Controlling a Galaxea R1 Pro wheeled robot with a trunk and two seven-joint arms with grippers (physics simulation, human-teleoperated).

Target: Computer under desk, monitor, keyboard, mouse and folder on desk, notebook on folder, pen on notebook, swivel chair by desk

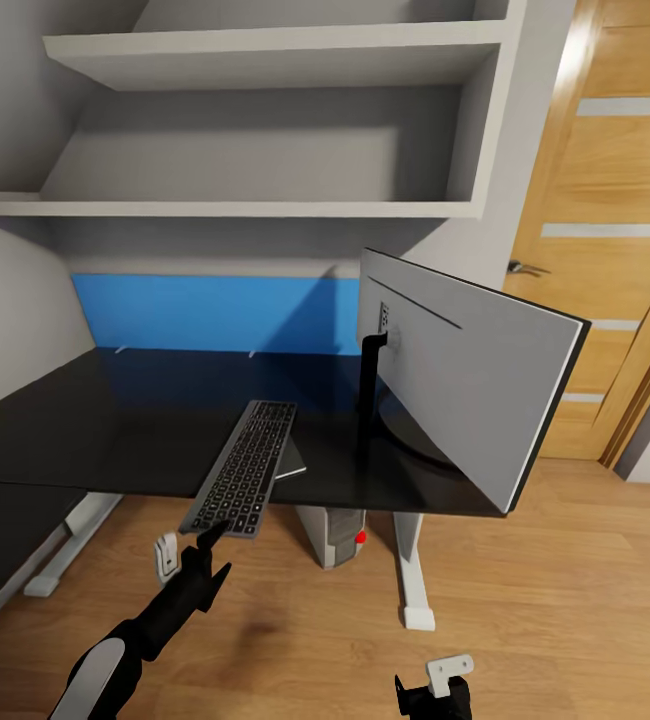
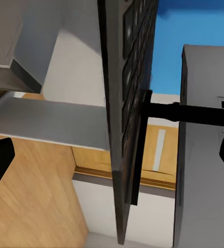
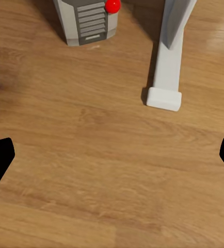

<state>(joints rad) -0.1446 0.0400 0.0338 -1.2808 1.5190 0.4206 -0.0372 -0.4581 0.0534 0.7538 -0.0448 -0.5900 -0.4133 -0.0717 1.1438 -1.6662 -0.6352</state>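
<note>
Head view: the monitor [image 1: 470, 385] stands on the black desk [image 1: 85, 430] at centre right, its grey back to the camera. The keyboard [image 1: 242, 467] lies at centre, its near end overhanging the desk's front edge, and a thin grey corner, perhaps the notebook, peeks from beneath it. The left gripper [image 1: 190, 552], at lower left, has its fingers spread around the keyboard's near end; whether they actually pinch it cannot be told. The computer [image 1: 337, 535] sits on the floor under the desk, red light showing. A blue panel [image 1: 215, 313] runs along the wall behind.

Left wrist view: the keyboard [image 2: 127, 103] crosses the frame edge-on, with the monitor's back [image 2: 205, 155] at right.

Right wrist view: the right gripper [image 3: 112, 160] hangs wide open and empty over the wood floor [image 3: 91, 165], the computer [image 3: 86, 20] at the top and the desk's white foot [image 3: 166, 77] at upper right.

Computer and monitor look settled. The keyboard is nearly placed but needs pushing fully on. Mouse, folder, pen and chair appear still to be dealt with.
</note>
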